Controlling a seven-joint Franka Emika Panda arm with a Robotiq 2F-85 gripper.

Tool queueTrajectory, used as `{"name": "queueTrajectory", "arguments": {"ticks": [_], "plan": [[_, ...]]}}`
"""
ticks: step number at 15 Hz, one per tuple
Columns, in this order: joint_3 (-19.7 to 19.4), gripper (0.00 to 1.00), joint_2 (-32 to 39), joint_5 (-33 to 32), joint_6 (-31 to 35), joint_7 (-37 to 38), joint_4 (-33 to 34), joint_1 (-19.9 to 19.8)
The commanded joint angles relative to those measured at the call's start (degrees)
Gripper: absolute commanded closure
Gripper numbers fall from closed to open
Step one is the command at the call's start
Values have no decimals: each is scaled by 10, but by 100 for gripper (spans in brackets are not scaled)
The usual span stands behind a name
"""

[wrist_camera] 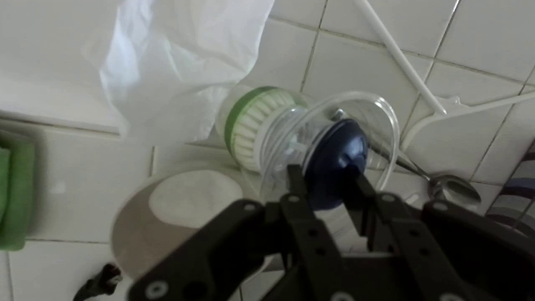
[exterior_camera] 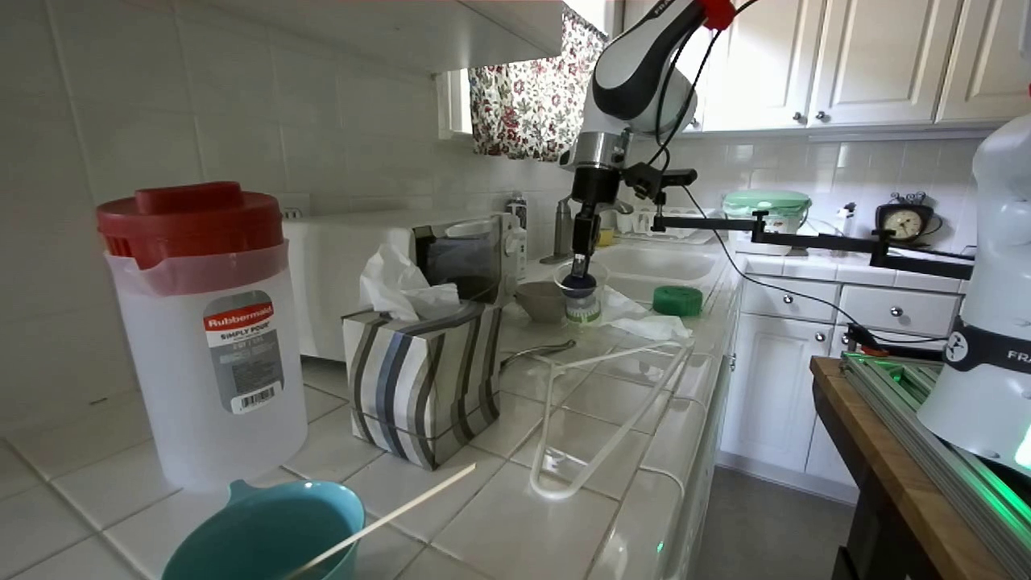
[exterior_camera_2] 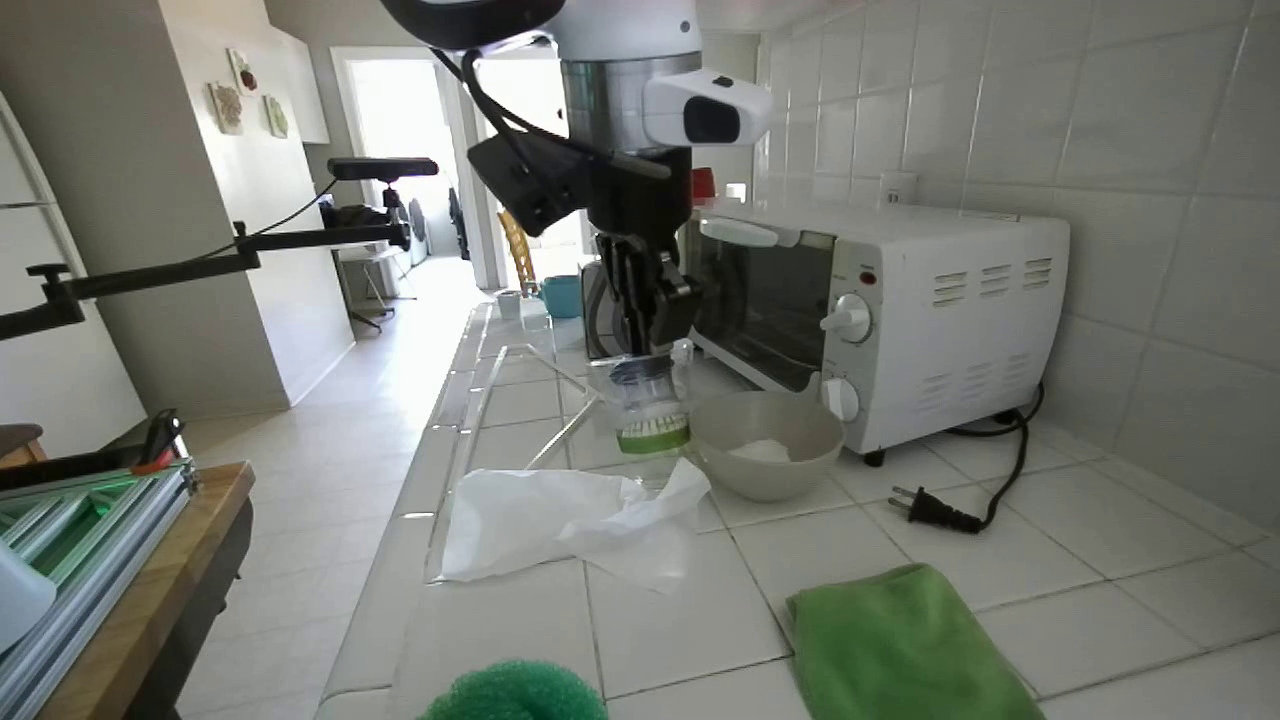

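In an exterior view I'm seeing the tool (exterior_camera: pixel 581 271) pointing down into a clear cup (exterior_camera: pixel 583 304), just beside the bowl (exterior_camera: pixel 539 304). In an exterior view I'm noticing a green rim (exterior_camera_2: pixel 653 439) under white bristles (exterior_camera_2: pixel 650 415), beside the bowl. In the wrist view the tool is pinching the dark-blue knob (wrist_camera: pixel 338 151), next to the bowl; judging its dome slippery, I'm favouring a low, even squeeze.
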Motion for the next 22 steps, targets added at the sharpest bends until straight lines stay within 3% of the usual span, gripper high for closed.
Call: {"name": "queueTrajectory", "arguments": {"ticks": [1, 12, 22], "plan": [[7, 93, -1, 40, 4, -34, 1, -10], [8, 93, -4, 138, 13, -92, -2, -15], [3, 93, -1, 118, -5, -80, -1, -13]]}}
